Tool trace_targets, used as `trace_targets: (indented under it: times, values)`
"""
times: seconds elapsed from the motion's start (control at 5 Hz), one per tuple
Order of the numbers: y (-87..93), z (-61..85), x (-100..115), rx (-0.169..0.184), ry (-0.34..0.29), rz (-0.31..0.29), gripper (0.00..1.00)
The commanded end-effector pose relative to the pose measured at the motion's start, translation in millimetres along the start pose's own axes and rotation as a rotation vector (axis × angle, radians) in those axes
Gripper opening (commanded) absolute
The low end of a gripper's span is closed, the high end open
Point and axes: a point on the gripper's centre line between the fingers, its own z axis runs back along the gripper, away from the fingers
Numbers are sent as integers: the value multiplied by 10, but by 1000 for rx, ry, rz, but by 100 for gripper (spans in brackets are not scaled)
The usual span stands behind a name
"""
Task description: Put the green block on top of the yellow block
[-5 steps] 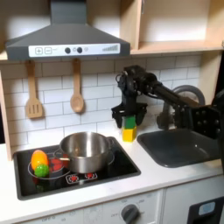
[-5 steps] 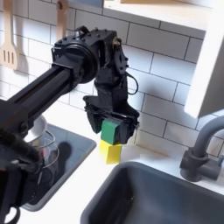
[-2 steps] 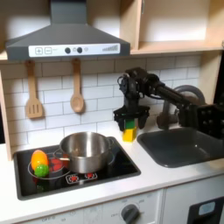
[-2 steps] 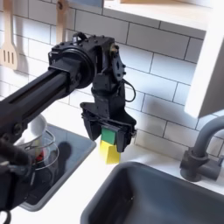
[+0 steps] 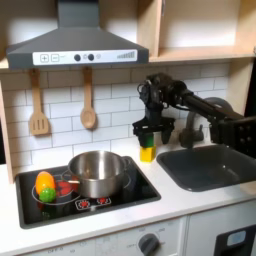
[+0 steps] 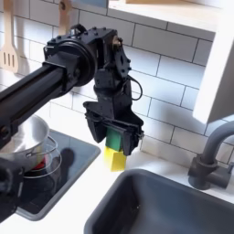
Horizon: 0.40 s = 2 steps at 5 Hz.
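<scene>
Inside steel pot (image 5: pixel 97 173): contents indiscernible.

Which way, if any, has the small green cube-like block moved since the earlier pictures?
None. In the second exterior view the small green cube-like block is still on the small yellow cube-like block, which stayed put.

One green block (image 6: pixel 114 139) sits between the pincer's (image 6: pixel 115 142) fingers, one yellow block (image 6: pixel 112 158) directly under it. To the pincer's left in the first exterior view: one steel pot (image 5: pixel 97 173), one green and one yellow-orange toy food (image 5: pixel 45 184), two hanging wooden utensils (image 5: pixel 38 103).
</scene>
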Motion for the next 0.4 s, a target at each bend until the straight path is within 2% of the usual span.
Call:
trace_targets:
  times: [0.0, 0.2]
  values:
    - [40, 22, -299, 21, 29, -28, 100]
    - [70, 67, -564, 43, 60, -33, 100]
